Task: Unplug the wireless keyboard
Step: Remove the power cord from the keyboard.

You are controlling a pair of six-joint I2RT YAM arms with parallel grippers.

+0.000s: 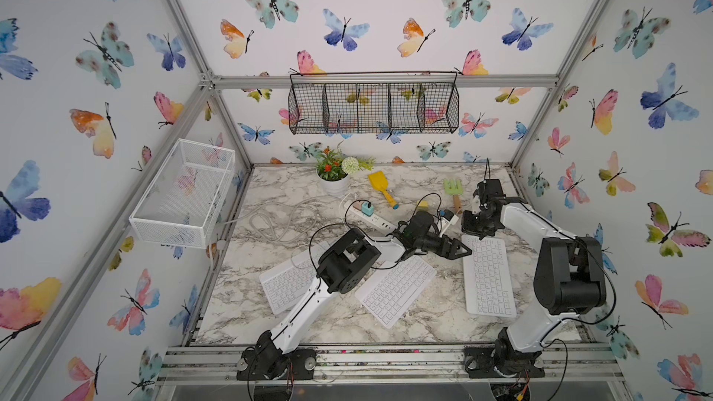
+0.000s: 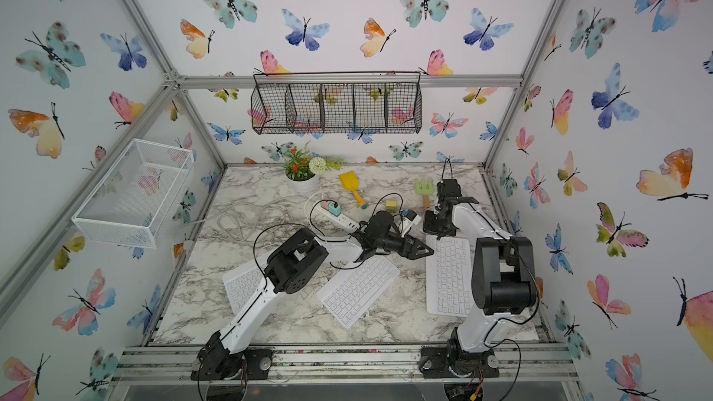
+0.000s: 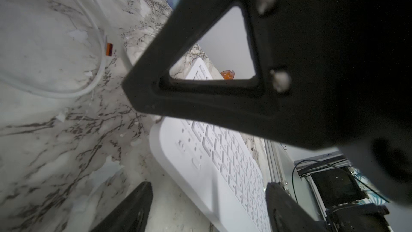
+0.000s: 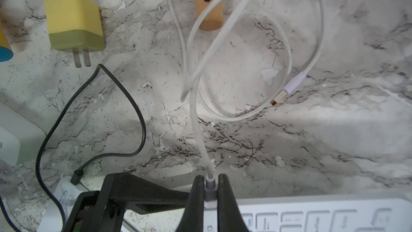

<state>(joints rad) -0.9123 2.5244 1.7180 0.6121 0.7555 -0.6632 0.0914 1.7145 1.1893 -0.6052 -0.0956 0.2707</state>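
While your left claw [image 1: 459, 249] hangs wide open and empty beside the far corner of the right-hand keyboard [image 1: 488, 275], your right claw [image 4: 210, 181] pinches the plug [image 4: 210, 187], apparently seated in that far edge. Pull along the cable [image 4: 198, 130], straight off that edge.

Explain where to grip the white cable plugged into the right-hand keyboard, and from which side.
Grip the short grey plug, not the limp cable. It juts straight from the edge of the keyboard, so pinch its two flanks from above, as the right gripper does, and pull outward.
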